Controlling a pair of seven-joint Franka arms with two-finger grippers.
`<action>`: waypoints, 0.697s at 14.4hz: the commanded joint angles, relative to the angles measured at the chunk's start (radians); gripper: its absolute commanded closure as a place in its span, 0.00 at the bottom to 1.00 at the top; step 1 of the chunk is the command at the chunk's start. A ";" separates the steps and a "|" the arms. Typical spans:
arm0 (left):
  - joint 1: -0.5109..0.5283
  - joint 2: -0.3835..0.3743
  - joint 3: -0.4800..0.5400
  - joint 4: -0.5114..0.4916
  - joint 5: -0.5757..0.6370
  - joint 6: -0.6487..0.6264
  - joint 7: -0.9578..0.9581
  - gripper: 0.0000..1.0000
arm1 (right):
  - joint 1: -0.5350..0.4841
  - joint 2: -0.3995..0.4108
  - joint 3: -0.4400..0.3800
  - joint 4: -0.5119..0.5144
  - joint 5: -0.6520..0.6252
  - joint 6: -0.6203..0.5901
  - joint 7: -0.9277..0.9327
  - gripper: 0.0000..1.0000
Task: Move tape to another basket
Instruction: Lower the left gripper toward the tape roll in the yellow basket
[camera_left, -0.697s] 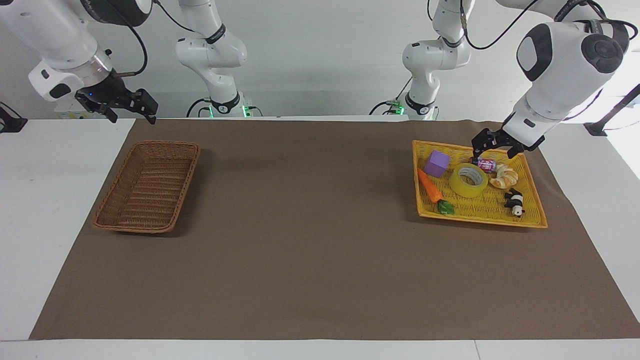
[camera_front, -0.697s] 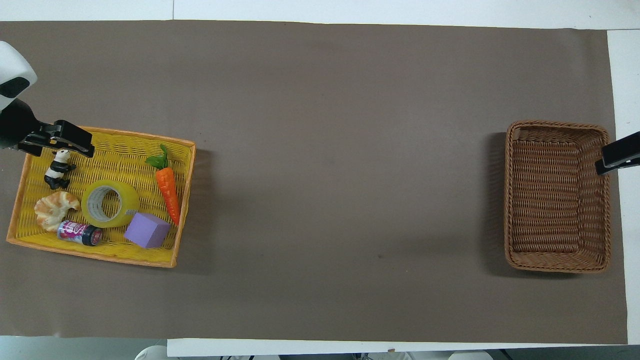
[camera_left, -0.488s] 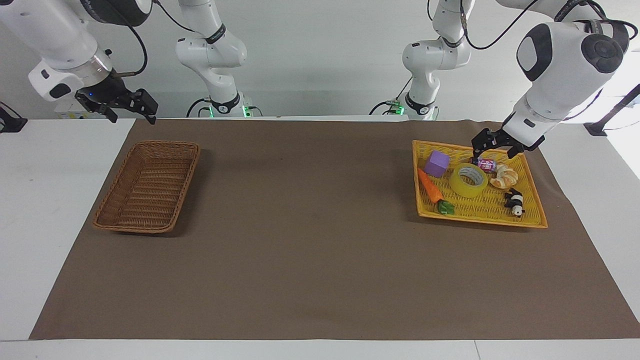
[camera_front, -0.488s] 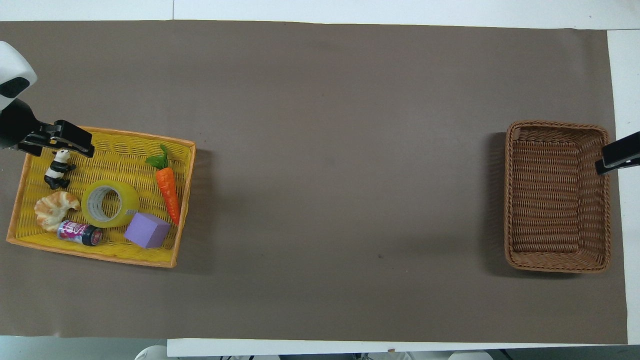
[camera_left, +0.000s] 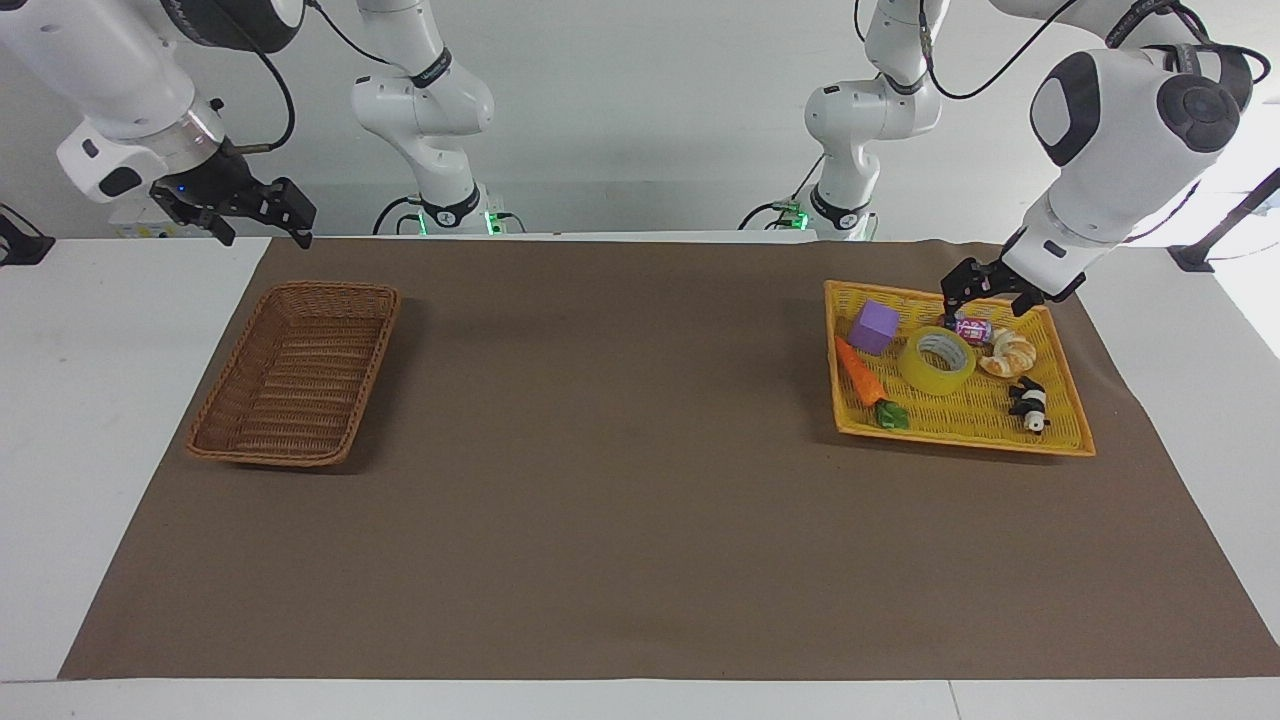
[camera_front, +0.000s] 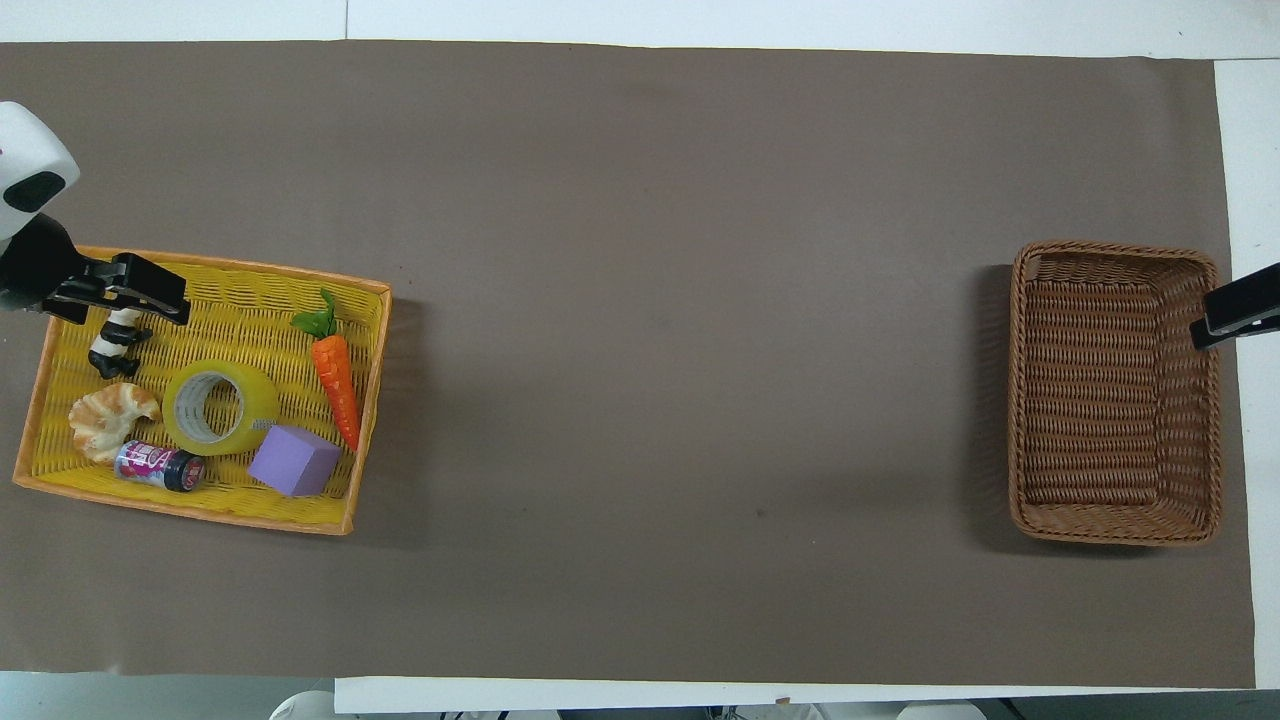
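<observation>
Tape (camera_left: 937, 361) lies flat, core hole up, in the yellow tray (camera_left: 1062, 439) at the left arm's end of the table. Nothing grips it. In the tray around it: purple cube (camera_left: 875, 327) just beside, toward the middle of the table and a bit nearer the robots; carrot (camera_left: 860, 372) beside the cube, along the tray's inner edge, leaf end farthest from the robots; small can (camera_left: 971, 329) on its side, just beside the tape on the robots' side; croissant (camera_left: 1008, 353) beside the tape toward the table's end; panda (camera_left: 1030, 405) farther from the robots than the croissant.

Left gripper (camera_left: 983, 299) hangs over the tray's half farther from the robots, fingers apart and holding nothing. From overhead the left gripper (camera_front: 125, 295) covers the panda's head, but the facing view shows it raised, touching nothing.

Basket (camera_left: 291, 372), brown wicker, sits at the right arm's end of the table, well apart from the tray, nothing in it. Overhead view: basket (camera_front: 1115, 391), tape (camera_front: 220, 406).

Right gripper (camera_left: 250, 215) waits raised near the basket's outer long side, fingers apart, empty. Only its tip shows from overhead, over the basket's outer rim.
</observation>
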 joint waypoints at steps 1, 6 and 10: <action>0.076 -0.163 0.004 -0.341 -0.006 0.293 0.048 0.00 | -0.015 -0.024 0.012 -0.026 -0.001 -0.003 -0.018 0.01; 0.101 -0.087 0.004 -0.445 -0.006 0.461 0.084 0.00 | -0.015 -0.024 0.012 -0.026 0.001 -0.003 -0.018 0.01; 0.153 -0.072 0.004 -0.505 -0.006 0.550 0.111 0.01 | -0.013 -0.024 0.012 -0.026 -0.001 -0.003 -0.018 0.01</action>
